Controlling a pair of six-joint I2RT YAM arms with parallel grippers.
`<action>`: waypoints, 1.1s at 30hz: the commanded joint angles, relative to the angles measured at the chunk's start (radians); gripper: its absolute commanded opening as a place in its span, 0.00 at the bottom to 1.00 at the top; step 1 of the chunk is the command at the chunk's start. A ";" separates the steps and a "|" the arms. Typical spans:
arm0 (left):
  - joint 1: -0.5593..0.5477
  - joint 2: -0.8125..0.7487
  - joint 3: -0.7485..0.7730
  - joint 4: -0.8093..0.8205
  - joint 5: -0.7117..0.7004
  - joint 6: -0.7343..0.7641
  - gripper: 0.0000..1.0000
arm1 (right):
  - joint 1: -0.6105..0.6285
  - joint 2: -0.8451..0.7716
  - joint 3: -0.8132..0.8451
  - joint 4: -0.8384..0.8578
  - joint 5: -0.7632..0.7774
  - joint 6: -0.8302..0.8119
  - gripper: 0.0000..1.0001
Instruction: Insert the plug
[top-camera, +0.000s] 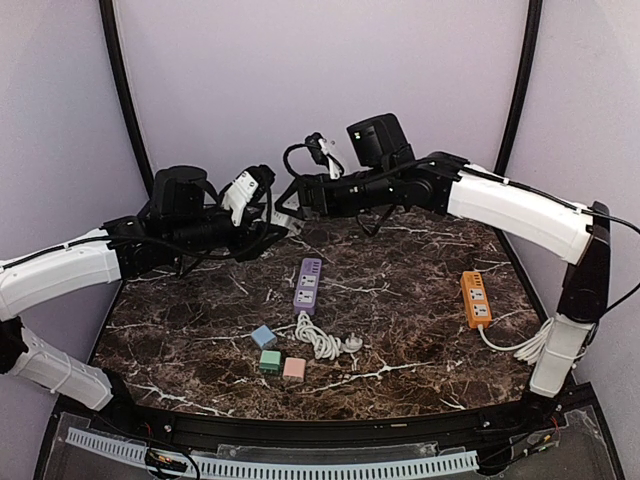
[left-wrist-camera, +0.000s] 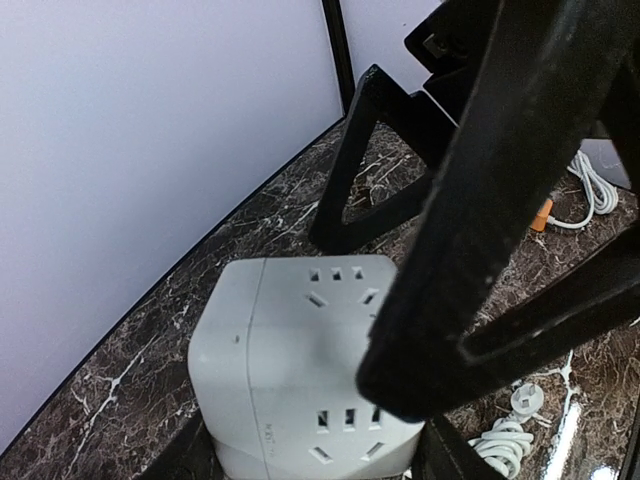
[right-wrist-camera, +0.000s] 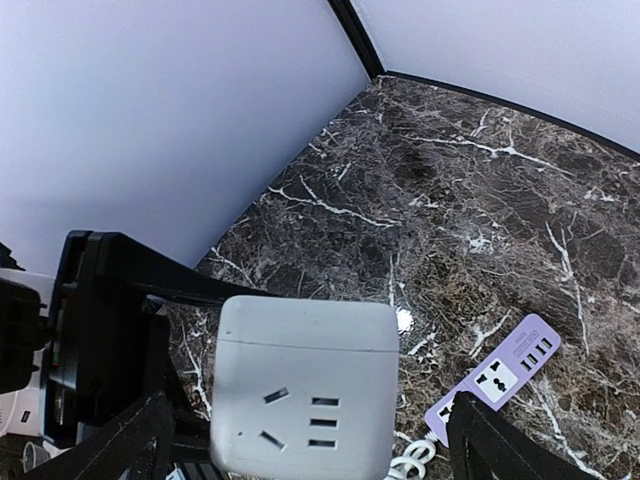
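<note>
1. Not done: plug (top-camera: 352, 343) lies loose on table (top-camera: 420, 290) beside purple strip (top-camera: 307, 284).
2. Left end effector (left-wrist-camera: 310, 462) looks clamped on white socket cube (left-wrist-camera: 290, 370), off the table at the back. Right end effector (right-wrist-camera: 310, 418) is spread around the cube.
3. Finger contact is cut off in the wrist views, and the target socket is unclear.

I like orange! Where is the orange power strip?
In the top view, the orange power strip lies on the right side of the table, right of the purple strip.
</note>
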 joint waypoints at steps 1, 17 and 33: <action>-0.004 -0.010 0.034 0.010 0.048 -0.020 0.01 | 0.015 0.028 0.045 -0.011 0.095 -0.023 0.94; -0.004 0.007 0.041 0.025 0.039 0.002 0.01 | 0.019 0.068 0.087 -0.100 0.074 -0.045 0.87; -0.004 0.013 0.038 0.031 0.034 0.028 0.01 | 0.021 0.106 0.119 -0.170 0.052 -0.027 0.83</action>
